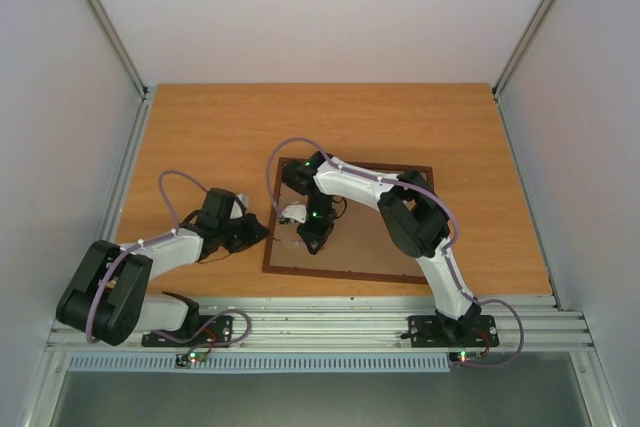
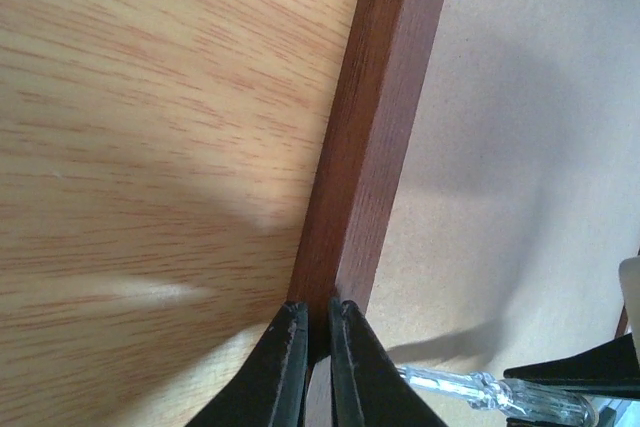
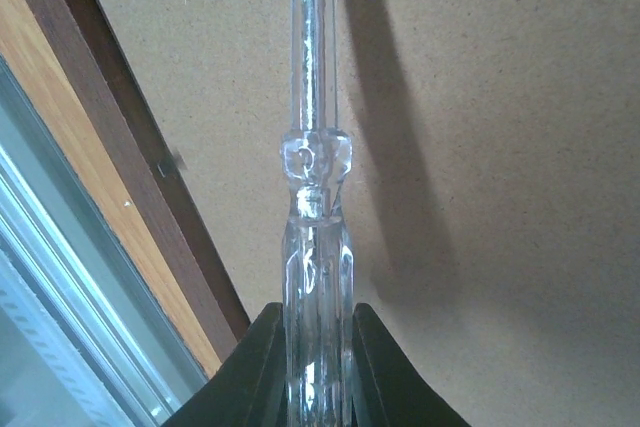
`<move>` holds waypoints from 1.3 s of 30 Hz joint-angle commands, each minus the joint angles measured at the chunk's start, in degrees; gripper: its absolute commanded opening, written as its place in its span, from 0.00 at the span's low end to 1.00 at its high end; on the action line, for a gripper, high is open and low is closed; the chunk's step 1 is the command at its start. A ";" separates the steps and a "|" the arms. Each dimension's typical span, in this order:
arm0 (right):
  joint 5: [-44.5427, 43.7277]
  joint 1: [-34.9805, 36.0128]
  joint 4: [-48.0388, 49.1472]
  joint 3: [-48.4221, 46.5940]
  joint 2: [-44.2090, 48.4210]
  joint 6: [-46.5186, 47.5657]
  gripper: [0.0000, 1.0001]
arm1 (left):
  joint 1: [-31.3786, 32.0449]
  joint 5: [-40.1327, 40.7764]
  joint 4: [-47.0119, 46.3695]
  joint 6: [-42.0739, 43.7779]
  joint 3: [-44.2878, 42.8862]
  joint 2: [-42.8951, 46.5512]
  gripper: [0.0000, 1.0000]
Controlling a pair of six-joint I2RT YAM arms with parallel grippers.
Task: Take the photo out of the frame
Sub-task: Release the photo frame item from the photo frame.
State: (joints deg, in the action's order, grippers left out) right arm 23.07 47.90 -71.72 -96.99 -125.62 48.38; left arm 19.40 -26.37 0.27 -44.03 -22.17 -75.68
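**Frame pinned face down, tool over the back: slip and gouge hazards**

The frame (image 1: 350, 273) lies back-up on the desk (image 1: 220, 127). The photo is not visible and is presumably still under the hardboard back (image 1: 365, 242). The left gripper (image 2: 318, 309) is closed, its tips set on the narrow left rail. If prying force pushes sideways, the tips may slide off and the frame may skate. The right gripper (image 3: 318, 317) is clamped on a clear tool (image 3: 316, 167) lying low over the back. The smooth handle may twist in the grip, and the tip could score the board or pierce the print beneath.
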 commanded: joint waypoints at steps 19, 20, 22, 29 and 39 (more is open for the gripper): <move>-0.16 1.64 13.20 -4.75 5.29 -6.04 0.01 | 6.25 0.82 -0.54 -3.74 5.12 3.49 0.07; 0.06 2.00 12.97 -5.45 5.56 -6.36 0.01 | 6.33 0.91 -0.54 -3.78 5.20 3.63 0.07; 0.15 2.56 13.45 -6.52 5.94 -7.39 0.01 | 6.56 1.22 -0.54 -4.00 5.34 4.06 0.07; 0.24 3.56 16.97 -8.49 7.23 -12.06 0.01 | 6.97 1.69 -0.54 -4.31 5.73 4.49 0.07; -1.18 4.58 17.02 -4.31 10.51 -12.71 0.01 | 7.06 3.48 3.67 -4.05 5.30 7.29 0.08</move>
State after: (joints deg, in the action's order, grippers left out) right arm 20.01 51.09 -63.48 -103.70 -117.43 36.12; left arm 24.95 -19.07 -1.67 -48.05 -18.02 -69.73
